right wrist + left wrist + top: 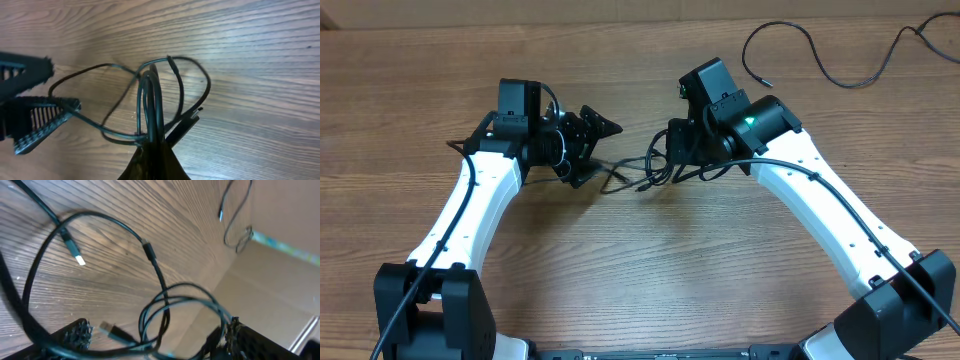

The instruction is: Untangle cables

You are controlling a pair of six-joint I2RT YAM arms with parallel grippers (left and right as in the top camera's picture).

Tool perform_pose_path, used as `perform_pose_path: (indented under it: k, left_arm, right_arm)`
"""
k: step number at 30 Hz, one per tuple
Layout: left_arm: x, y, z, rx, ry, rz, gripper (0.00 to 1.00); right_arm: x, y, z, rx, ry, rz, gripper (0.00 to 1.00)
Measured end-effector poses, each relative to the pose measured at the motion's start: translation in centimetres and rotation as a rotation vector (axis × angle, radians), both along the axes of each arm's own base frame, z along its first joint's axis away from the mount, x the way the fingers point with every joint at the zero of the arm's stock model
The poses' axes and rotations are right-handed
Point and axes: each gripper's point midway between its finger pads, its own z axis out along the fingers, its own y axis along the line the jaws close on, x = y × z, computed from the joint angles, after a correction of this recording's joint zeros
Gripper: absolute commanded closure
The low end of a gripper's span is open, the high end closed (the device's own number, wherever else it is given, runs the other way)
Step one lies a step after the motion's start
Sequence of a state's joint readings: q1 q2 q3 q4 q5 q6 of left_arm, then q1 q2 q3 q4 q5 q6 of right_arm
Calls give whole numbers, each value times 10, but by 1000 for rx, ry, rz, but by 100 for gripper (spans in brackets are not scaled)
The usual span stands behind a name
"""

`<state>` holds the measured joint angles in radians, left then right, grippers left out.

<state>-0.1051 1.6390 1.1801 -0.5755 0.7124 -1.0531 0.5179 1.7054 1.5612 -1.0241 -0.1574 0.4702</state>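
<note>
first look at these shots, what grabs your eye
The tangle of black cables at the middle of the wooden table draws the eye first. The right gripper is clamped on its loops, while the left gripper stands open just beside it. A separate loose cable lies alone toward the table's far right corner.

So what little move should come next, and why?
Probably close the left end effector: it seems to stand open around a strand of the cables, while the right end effector clamps their loops, so the two could then pull apart.
</note>
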Motion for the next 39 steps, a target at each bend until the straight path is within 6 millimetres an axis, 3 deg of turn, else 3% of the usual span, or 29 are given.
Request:
perform_pose_path:
  k: [10, 12, 14, 17, 25, 33, 39]
  left_arm:
    - [0, 5, -5, 9, 60, 65, 42]
    - [-3, 5, -7, 13, 77, 70, 53]
    - [-4, 7, -9, 21, 88, 76, 74]
    - [-5, 9, -11, 35, 91, 79, 94]
    - [-5, 7, -10, 39, 64, 49, 96]
    - [4, -14, 21, -98, -103, -90, 96]
    - [3, -13, 45, -152, -177, -119, 96]
  right_arm:
    - [-6, 8, 6, 51, 17, 26, 96]
    - [-8, 8, 10, 60, 10, 28, 96]
    - [-9, 7, 14, 65, 2, 29, 96]
    - [-11, 7, 18, 70, -2, 31, 96]
    - [-19, -3, 12, 37, 46, 19, 96]
    - [-8, -53, 3, -33, 95, -124, 96]
    - [-5, -90, -2, -86, 130, -224, 96]
